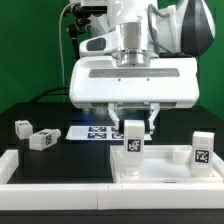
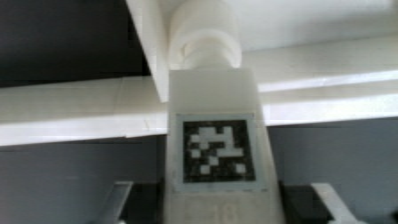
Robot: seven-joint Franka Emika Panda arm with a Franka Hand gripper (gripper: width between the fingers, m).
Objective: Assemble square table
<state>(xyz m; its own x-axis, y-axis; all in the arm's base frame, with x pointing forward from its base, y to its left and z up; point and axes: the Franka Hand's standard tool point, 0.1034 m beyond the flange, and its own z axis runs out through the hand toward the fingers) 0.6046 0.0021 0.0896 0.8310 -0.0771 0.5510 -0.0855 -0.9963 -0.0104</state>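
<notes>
The square table's white top [image 1: 165, 168] lies at the exterior view's lower right. My gripper [image 1: 133, 126] hangs over its near-left corner, shut on a white leg [image 1: 132, 143] that stands upright on the top with its tag facing the camera. In the wrist view the same leg [image 2: 217, 110] runs straight up between my fingers [image 2: 132, 203], its tag low on it, with the top's white rim [image 2: 338, 100] behind. A second leg [image 1: 202, 150] stands on the top's right corner. Two more legs [image 1: 22, 127] [image 1: 42, 140] lie on the dark table at the left.
The marker board [image 1: 92, 132] lies flat behind the gripper, towards the middle. A long low white rail [image 1: 45, 162] runs along the front and left of the work area. A green backdrop closes the back.
</notes>
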